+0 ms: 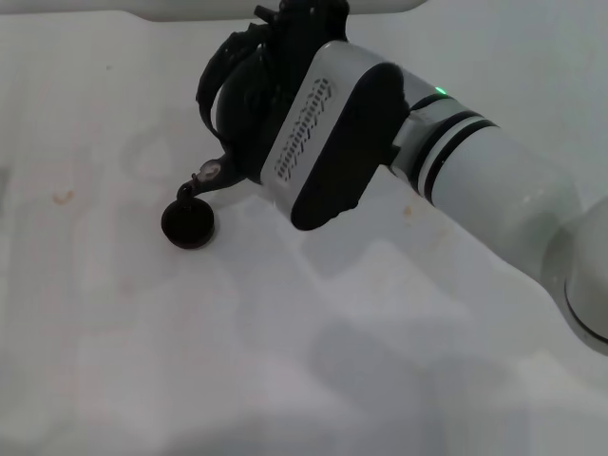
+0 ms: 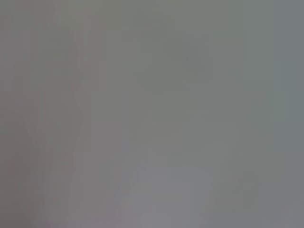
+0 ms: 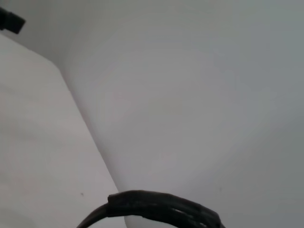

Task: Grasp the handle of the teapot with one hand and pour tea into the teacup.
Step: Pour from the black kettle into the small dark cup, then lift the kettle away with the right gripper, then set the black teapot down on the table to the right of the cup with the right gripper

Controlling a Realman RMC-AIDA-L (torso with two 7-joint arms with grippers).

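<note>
My right arm reaches in from the right in the head view and holds the black teapot point(image 1: 249, 133) up off the white table, tipped toward the left. My right gripper point(image 1: 290, 28) is at the pot's top, shut on the ribbed black handle point(image 1: 207, 85), and the white wrist housing hides most of the pot. The handle also shows in the right wrist view point(image 3: 161, 209). The spout with its silvery cap point(image 1: 204, 176) points down, just above the rim of the tiny dark teacup point(image 1: 187, 224). I see no tea. The left gripper is out of view.
The white table point(image 1: 285, 361) carries a few faint stains, one at the left point(image 1: 63, 197). The right forearm point(image 1: 503, 190) spans the right side of the head view. The left wrist view shows only a plain grey blur.
</note>
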